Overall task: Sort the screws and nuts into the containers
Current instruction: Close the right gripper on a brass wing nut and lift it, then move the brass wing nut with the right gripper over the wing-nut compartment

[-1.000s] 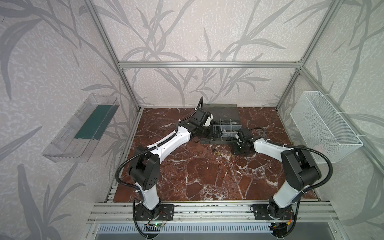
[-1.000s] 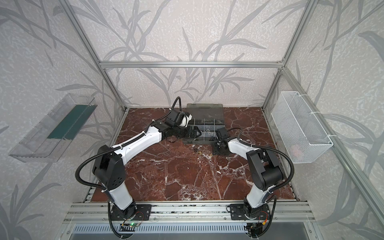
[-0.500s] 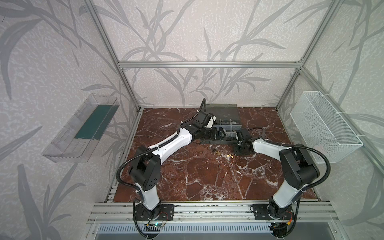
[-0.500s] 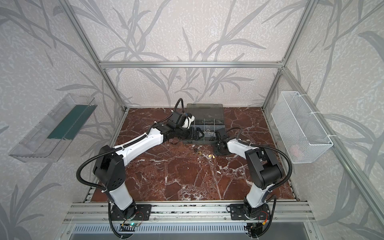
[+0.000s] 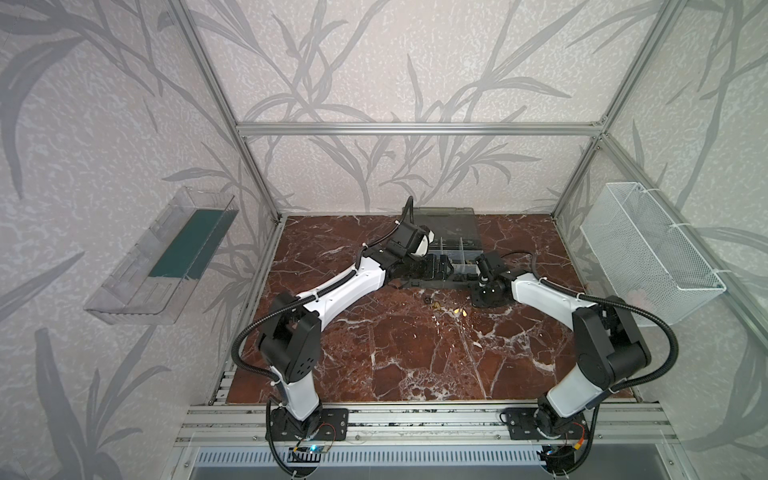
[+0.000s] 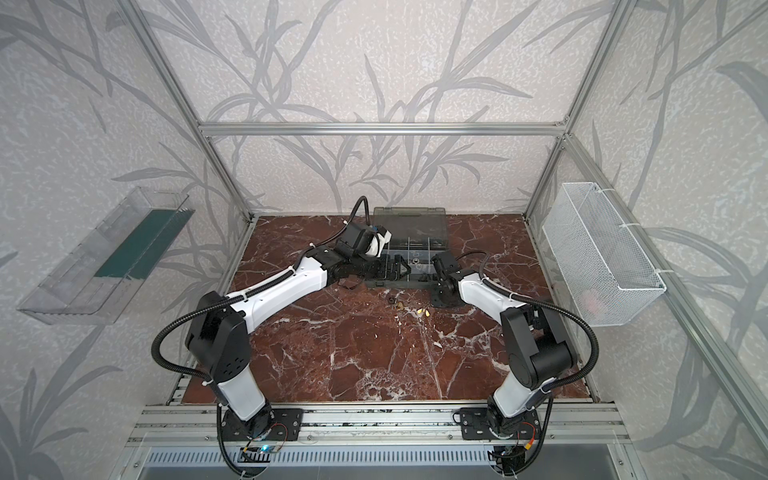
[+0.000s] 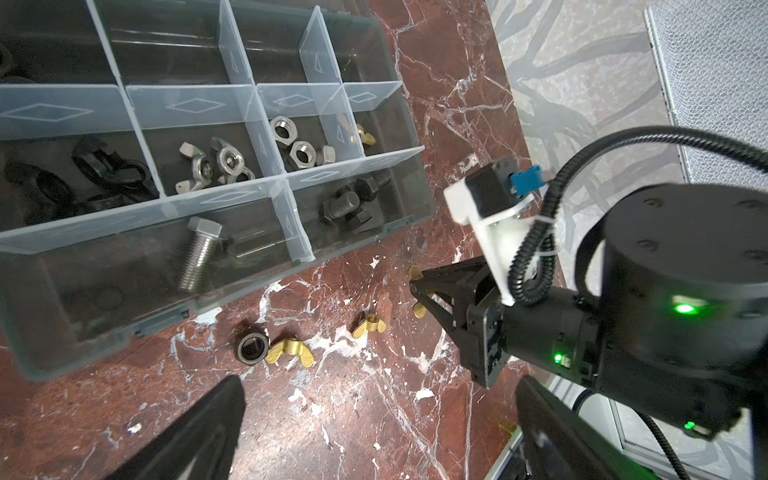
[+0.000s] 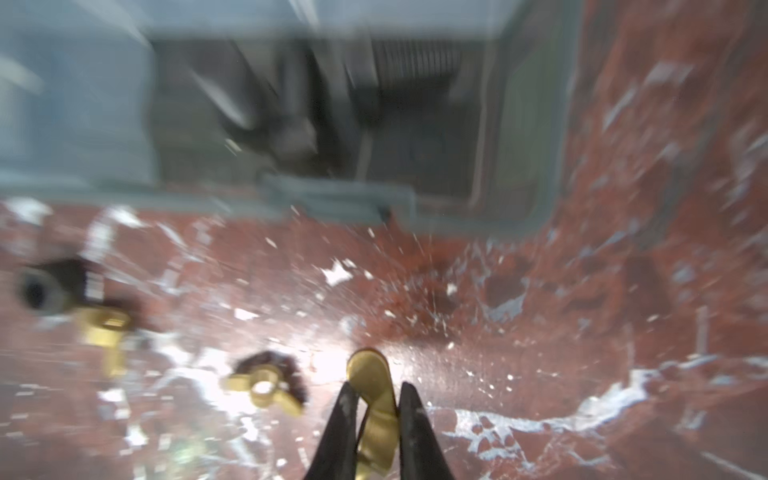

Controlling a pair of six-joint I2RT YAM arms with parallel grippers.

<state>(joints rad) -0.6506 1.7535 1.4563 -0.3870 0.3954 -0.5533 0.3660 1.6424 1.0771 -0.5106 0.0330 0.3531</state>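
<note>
**Marble table**: it is carrying the whole layout, with both arms reaching in from the near edge.

**Organiser case**: it is lying open at the far centre, and its smoky lid is leaning back toward the far wall. Its containers are keeping the sorted parts apart:
- black wing nuts
- silver wing nuts
- silver hex nuts
- stored brass wing nuts
- black screws
- one large silver screw

**Left gripper**: it is hanging over the case's near edge, with its fingers standing wide apart above the marble.

**Right gripper**: it is pointing down at the table just near of the case's right end. Its fingers are pressing together on a brass wing nut. In the right wrist view one wing is poking out past the fingertips, with a finger lying against each flank. In the left wrist view brass is showing on both sides of the closed tip. Whether the nut is touching the marble cannot be told.

**Loose brass wing nuts**: two are lying on the table to the left of the right gripper, on the near side of the case. A black ring nut is lying just beside the leftmost one.
</note>
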